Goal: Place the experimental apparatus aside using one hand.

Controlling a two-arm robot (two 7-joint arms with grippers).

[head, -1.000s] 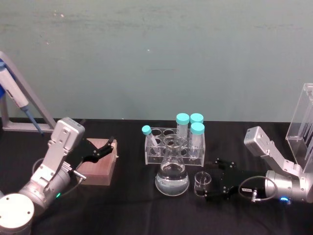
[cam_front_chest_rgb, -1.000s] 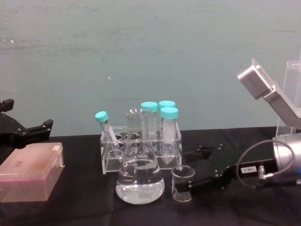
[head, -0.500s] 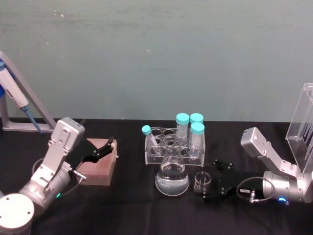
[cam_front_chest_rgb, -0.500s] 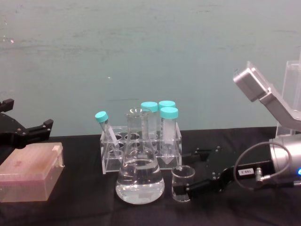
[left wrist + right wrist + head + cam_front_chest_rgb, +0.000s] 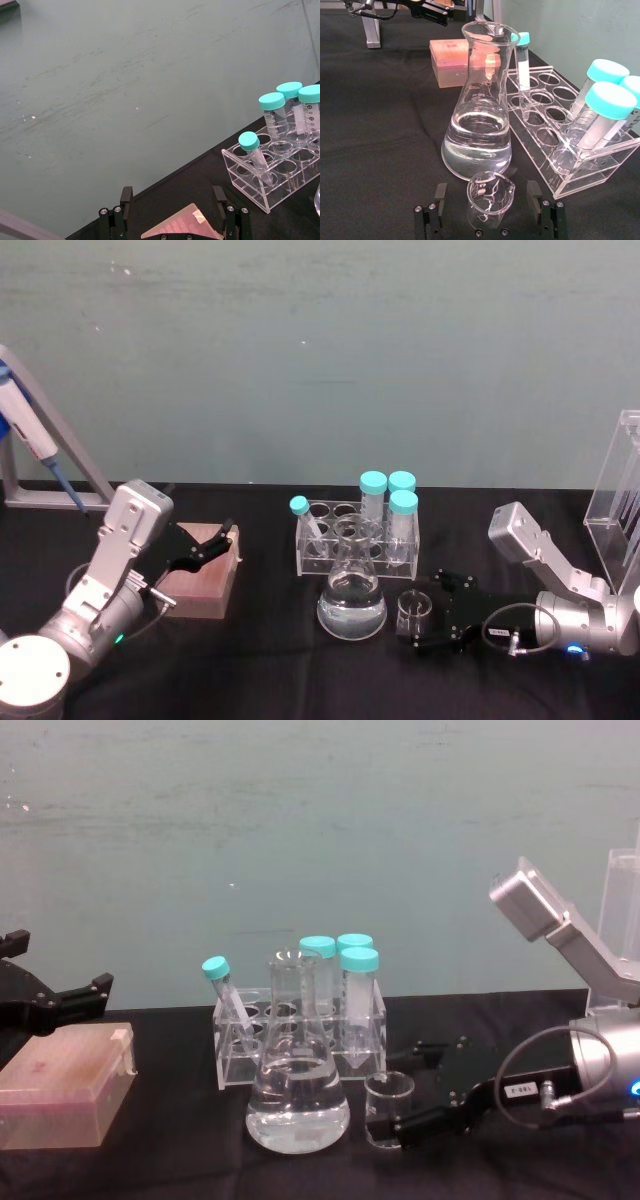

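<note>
Right tool (image 5: pixel 487 189), jaws apart, straddles beaker (image 5: pixel 490 206) beside conical flask (image 5: pixel 479 140)

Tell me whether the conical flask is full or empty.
Partly full: the conical flask holds clear liquid in its wide base; the neck is empty.

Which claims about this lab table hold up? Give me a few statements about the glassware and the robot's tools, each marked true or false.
1. The right tool is open, with a finger on either side of the small beaker. True.
2. The conical flask is empty. False: clear liquid fills its lower part.
3. The tube rack behind the flask holds four teal-capped tubes. True.
4. The left tool grips the flask. False: it hangs open above the pink box.
</note>
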